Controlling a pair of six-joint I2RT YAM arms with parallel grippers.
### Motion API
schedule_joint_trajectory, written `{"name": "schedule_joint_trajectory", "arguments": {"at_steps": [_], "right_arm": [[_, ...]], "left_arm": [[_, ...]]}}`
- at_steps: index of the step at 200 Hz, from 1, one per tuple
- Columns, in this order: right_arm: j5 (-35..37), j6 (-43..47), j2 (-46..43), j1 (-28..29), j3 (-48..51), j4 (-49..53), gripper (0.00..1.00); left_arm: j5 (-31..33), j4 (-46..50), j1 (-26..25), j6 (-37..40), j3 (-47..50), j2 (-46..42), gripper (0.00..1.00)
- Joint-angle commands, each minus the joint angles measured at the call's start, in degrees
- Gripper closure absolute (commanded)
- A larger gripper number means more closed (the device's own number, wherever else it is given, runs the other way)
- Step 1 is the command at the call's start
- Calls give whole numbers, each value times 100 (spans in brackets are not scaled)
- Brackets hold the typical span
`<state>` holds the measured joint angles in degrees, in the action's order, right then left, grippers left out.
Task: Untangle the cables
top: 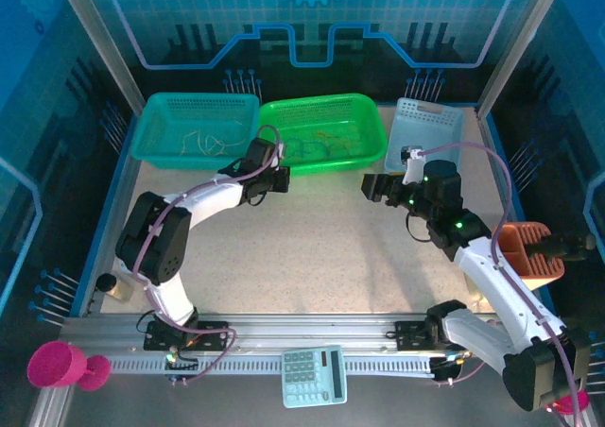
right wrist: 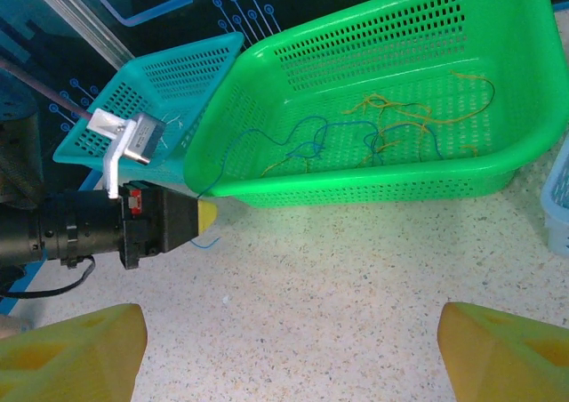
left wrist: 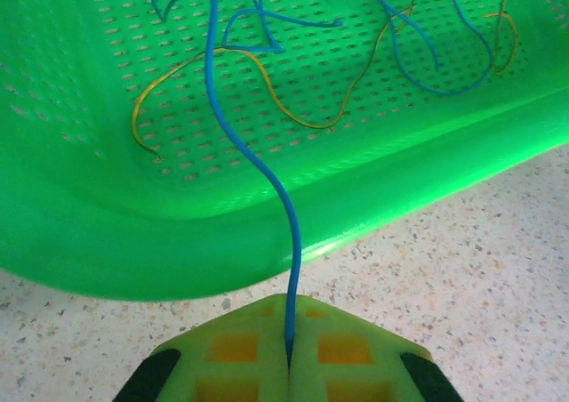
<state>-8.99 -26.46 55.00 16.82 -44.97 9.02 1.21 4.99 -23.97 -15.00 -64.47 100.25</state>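
Observation:
My left gripper (left wrist: 290, 357) is shut on a blue cable (left wrist: 258, 166), which rises over the wall of the green basket (left wrist: 178, 233) into a tangle of blue and yellow-orange cables (left wrist: 267, 91). From above, the left gripper (top: 281, 179) sits just in front of the green basket's near rim (top: 326, 167). In the right wrist view the cable's loose end (right wrist: 206, 242) hangs below the left gripper (right wrist: 206, 215). My right gripper (right wrist: 289, 357) is open above bare table, facing the basket. Thin white cables (top: 203, 144) lie in the teal basket.
A teal basket (top: 161, 115) stands left of the green one and a light blue basket (top: 425, 129) to its right. An orange-brown holder (top: 529, 252) sits at the right edge. A calculator (top: 314, 375) and a pink object (top: 61, 366) lie by the near rail.

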Motion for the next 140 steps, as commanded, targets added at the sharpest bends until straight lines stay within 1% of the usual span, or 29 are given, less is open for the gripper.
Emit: {"name": "schedule_joint_trajectory", "arguments": {"at_steps": [1, 19, 37, 63, 94, 106, 115, 131, 136, 140], "right_arm": [[-48, 31, -29, -12, -20, -46, 14], [-71, 27, 6, -11, -47, -60, 14], [-89, 38, 54, -10, -66, -98, 14], [-89, 63, 107, -12, -65, -65, 14], [-14, 105, 38, -46, -21, 16, 14], [-6, 131, 20, -72, -21, 52, 14], [-10, 136, 11, -87, -21, 80, 14], [-22, 154, -13, -118, -45, 117, 14], [-28, 162, -20, -126, -47, 124, 14], [-31, 168, -24, -141, -51, 133, 14]], "left_arm": [[-263, 291, -43, 45, -340, -554, 100], [-417, 528, -45, 24, -690, -655, 100], [-543, 767, -29, 36, -1285, -438, 100], [-639, 1247, -38, 91, -2542, 401, 100], [-522, 1704, -30, 103, -3905, 1562, 100], [-419, 1903, -30, 127, -4354, 1945, 85], [-331, 2108, -29, 159, -4678, 2197, 67], [-218, 2451, -34, 232, -5168, 2561, 37], [-201, 2528, -30, 250, -5271, 2629, 24], [-194, 2579, -34, 259, -5332, 2665, 16]]}}
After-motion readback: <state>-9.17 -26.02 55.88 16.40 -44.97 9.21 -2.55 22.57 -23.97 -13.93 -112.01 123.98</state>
